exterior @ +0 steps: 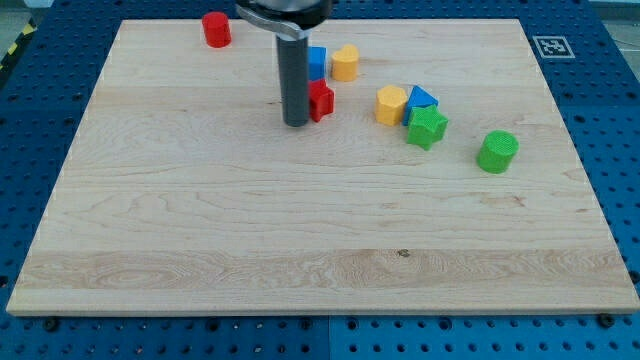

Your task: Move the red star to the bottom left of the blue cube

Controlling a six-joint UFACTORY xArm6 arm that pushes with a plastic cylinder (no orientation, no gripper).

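Observation:
The red star [321, 101] lies in the upper middle of the wooden board [200, 220], just below the blue cube [316, 62], with its left part hidden behind the rod. My tip [296, 123] rests on the board right against the star's left side. The blue cube is partly hidden by the rod, and its lower edge meets the star's top.
A yellow block [345, 62] stands right of the blue cube. A red cylinder [216, 29] sits at the top left. A yellow block [391, 104], a blue triangular block [422, 99], a green star [427, 127] and a green cylinder [497, 151] lie to the right.

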